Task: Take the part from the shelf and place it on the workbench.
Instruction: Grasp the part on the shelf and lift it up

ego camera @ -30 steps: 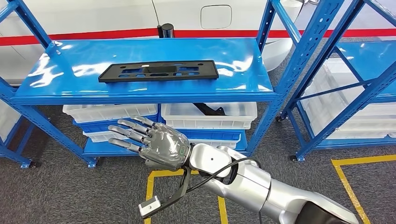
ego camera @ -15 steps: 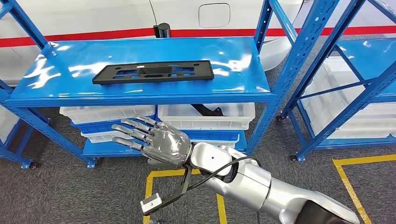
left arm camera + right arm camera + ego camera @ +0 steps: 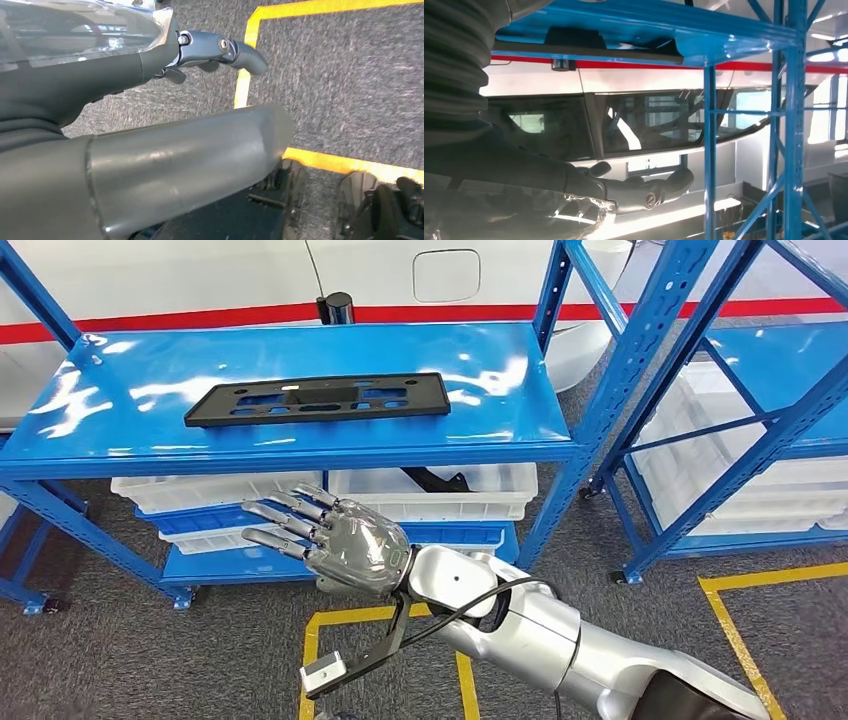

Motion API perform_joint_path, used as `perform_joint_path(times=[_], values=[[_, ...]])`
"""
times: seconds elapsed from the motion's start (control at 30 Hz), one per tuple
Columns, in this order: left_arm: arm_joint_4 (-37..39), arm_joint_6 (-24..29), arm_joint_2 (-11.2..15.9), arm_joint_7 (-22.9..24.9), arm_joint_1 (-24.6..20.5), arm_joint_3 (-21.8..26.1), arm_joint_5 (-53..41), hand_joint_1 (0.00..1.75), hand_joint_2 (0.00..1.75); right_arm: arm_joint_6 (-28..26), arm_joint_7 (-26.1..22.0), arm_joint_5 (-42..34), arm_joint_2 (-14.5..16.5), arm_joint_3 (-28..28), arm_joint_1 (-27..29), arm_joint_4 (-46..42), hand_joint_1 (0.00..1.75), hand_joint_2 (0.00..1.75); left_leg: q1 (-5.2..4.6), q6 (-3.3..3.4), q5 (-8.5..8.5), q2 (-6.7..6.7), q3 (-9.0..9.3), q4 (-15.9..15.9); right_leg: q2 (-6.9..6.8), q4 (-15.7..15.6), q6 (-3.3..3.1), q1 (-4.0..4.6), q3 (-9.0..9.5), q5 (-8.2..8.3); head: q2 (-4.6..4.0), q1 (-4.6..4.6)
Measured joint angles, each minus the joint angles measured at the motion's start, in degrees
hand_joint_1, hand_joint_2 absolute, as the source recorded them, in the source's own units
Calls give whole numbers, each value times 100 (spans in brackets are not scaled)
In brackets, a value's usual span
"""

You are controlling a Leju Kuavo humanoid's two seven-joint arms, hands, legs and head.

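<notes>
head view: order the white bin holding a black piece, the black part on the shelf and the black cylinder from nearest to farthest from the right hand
From the right hand:
1. White bin, lower shelf, just beyond the fingers.
2. Black part, flat on the top shelf above.
3. Black cylinder, behind the shelf's back edge.

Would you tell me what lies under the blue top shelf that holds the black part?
Under the top shelf sit white bins; one holds a dark piece, mostly hidden. The right hand covers part of the lower level.
</notes>
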Motion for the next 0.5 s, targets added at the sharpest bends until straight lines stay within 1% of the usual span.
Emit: perform_joint_path(times=[0.03,0.07,0.1,0.17,0.2,0.23,0.27,0.3,0.33,0.37,0.4,0.43,0.47,0.5], values=[[0,-4,-2,0,1,0,0,0,0,-2,1,4,-11,-3,3,-2,0,175,3,30,16,2,11,-23,-18,24,31,-1,-18,-13,0,5],[0,-7,-4,1,-2,0,0,0,0,-4,2,5,-21,-7,0,-4,0,175,10,69,31,7,30,-49,-41,117,48,6,-65,-60,0,8],[0,-7,-7,1,-7,0,0,0,0,-6,4,6,-28,-9,-5,-5,0,175,21,107,43,13,49,-76,-62,314,49,14,-163,-152,0,14],[0,-11,-13,2,-12,-2,0,0,0,-9,7,6,-50,-7,4,-8,0,175,22,158,39,24,63,-89,-89,1051,7,21,-541,-438,0,22],[1,-16,-13,2,-11,-3,0,0,0,-9,7,6,-63,-3,20,-8,0,175,19,169,34,27,63,-88,-89,1433,0,20,-744,-558,0,24],[1,-21,-13,3,-10,-3,0,0,0,-9,7,6,-77,0,37,-8,0,175,16,175,28,27,66,-86,-90,1689,15,18,-893,-610,0,25],[2,-25,-11,3,-9,-3,0,0,0,-9,7,6,-86,2,47,-8,0,175,15,176,23,24,71,-85,-92,1710,52,13,-926,-568,0,25],[2,-27,-11,4,-9,-3,0,0,0,-8,7,6,-92,4,52,-8,0,175,17,169,13,20,83,-82,-97,1491,105,6,-841,-435,0,25],[2,-27,-12,4,-9,-4,0,0,0,-8,7,6,-95,4,52,-8,0,175,18,156,-1,15,100,-79,-109,1082,161,-1,-654,-250,0,25],[2,-26,-12,4,-10,-4,1,0,0,-7,8,7,-96,3,51,-9,0,175,9,132,-23,10,116,-69,-128,634,190,-2,-440,-89,0,24],[2,-26,-11,3,-11,-3,2,0,0,-7,8,8,-92,3,50,-12,0,175,-2,104,-48,9,125,-60,-139,271,184,4,-256,32,0,22],[2,-25,-10,1,-11,-3,5,0,0,-5,8,11,-89,3,50,-15,0,175,-15,77,-67,9,129,-54,-146,67,148,14,-148,87,0,20],[2,-25,-9,-3,-12,-3,8,0,0,-4,8,16,-86,2,51,-18,0,175,-23,50,-83,10,129,-52,-142,1,96,31,-110,89,0,18],[2,-26,-10,-8,-12,-3,13,0,0,-3,7,25,-82,2,50,-21,0,175,-20,28,-92,13,133,-57,-129,-3,47,39,-102,90,0,16]])
